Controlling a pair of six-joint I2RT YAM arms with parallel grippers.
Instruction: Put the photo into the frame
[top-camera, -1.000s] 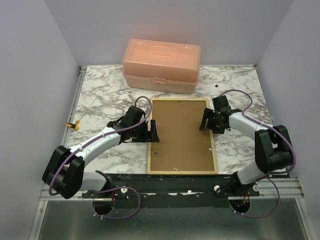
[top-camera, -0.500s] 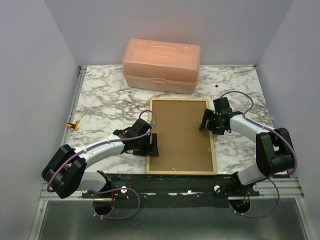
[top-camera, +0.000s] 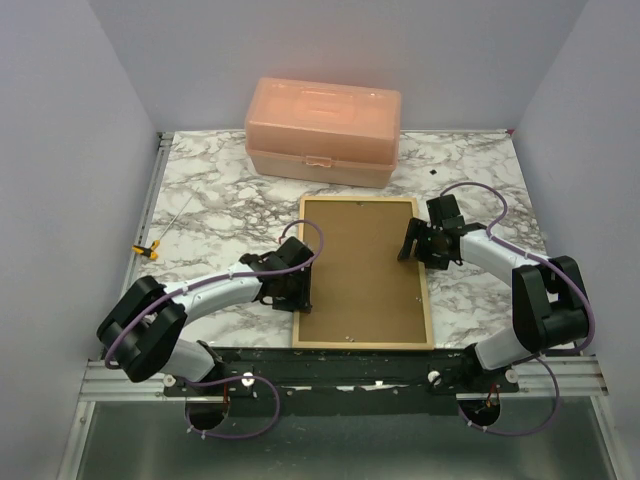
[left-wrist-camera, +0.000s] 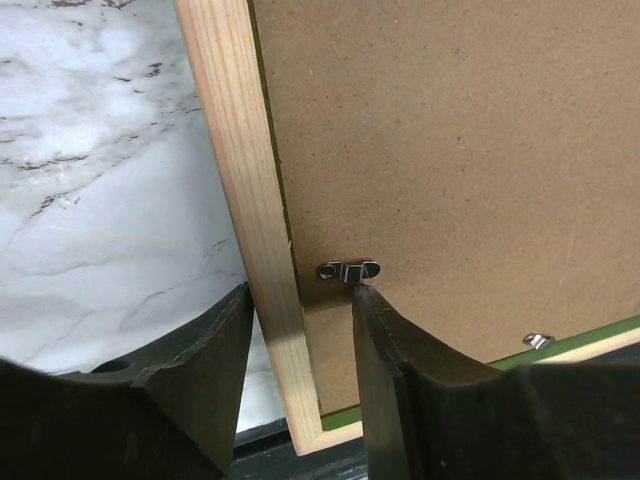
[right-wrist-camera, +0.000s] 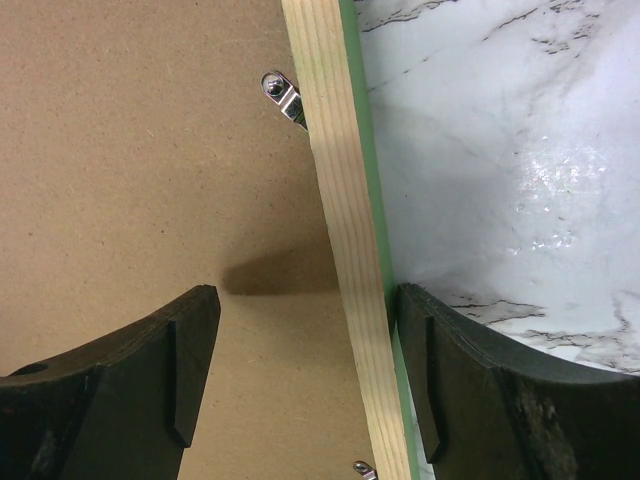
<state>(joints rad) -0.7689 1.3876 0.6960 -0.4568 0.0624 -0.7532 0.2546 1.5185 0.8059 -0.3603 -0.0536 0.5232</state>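
The frame (top-camera: 361, 343) lies face down on the marble table, pale wood back up. The brown backing board (top-camera: 360, 265) sits inside it. The photo is hidden. My left gripper (top-camera: 298, 288) is open and straddles the frame's left rail (left-wrist-camera: 245, 180) near its near corner. In the left wrist view (left-wrist-camera: 300, 300) its inner finger stands on the backing board (left-wrist-camera: 450, 130), right by a metal clip (left-wrist-camera: 349, 270). My right gripper (top-camera: 414, 246) is open and straddles the right rail (right-wrist-camera: 335, 150). In the right wrist view (right-wrist-camera: 305, 300) one finger is over the board (right-wrist-camera: 140, 150) and the other over the table.
A peach plastic box (top-camera: 323, 130) stands shut at the back, just beyond the frame. A thin rod with a yellow tip (top-camera: 147, 250) lies at the table's left edge. Another clip (right-wrist-camera: 283, 98) sits by the right rail. Walls close in on both sides.
My left gripper has slid along the frame's left rail toward the near edge, and its arm has swung inward. The right gripper and the frame have hardly moved.
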